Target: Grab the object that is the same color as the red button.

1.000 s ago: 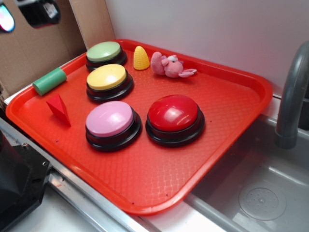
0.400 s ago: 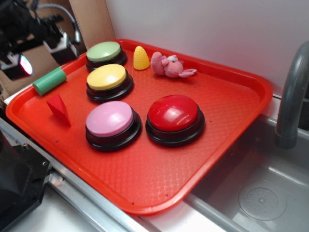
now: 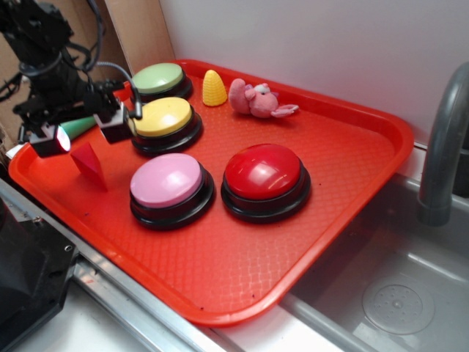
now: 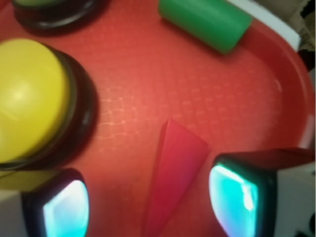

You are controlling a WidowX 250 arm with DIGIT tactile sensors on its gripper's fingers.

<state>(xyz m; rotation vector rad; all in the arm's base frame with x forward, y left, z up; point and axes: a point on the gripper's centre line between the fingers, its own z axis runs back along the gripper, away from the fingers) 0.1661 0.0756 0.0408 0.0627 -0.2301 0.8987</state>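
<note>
No brand, label or writing can be read on any of the things in either view.

The small matte red wedge block (image 3: 89, 166) lies on the red plastic tray (image 3: 242, 249), near its left rim, in front of the green cylinder (image 3: 79, 126) and to the left of the pink-topped button (image 3: 170, 188). In the wrist view the wedge (image 4: 170, 177) is between the two fingers, closer to the right fingertip (image 4: 237, 195), with its wide end toward the cylinder (image 4: 205, 20).

The black end effector (image 3: 79, 136) hangs just above the wedge with its jaws spread wide; nothing is held between them. The left finger is just beside the yellow-topped button (image 3: 165, 123), which sits on a round black base.

The large glossy red dome button (image 3: 264, 180) on a black base stands near the middle of the tray, just beside the pink-topped one and well apart from the wedge. Behind the yellow button is a green-topped button (image 3: 159, 81). At the far rim stand a small yellow cone (image 3: 214, 88) and a small pink plush toy (image 3: 256, 100).

To the right of the tray is a grey metal sink (image 3: 399, 293) with a grey faucet (image 3: 445, 147).
</note>
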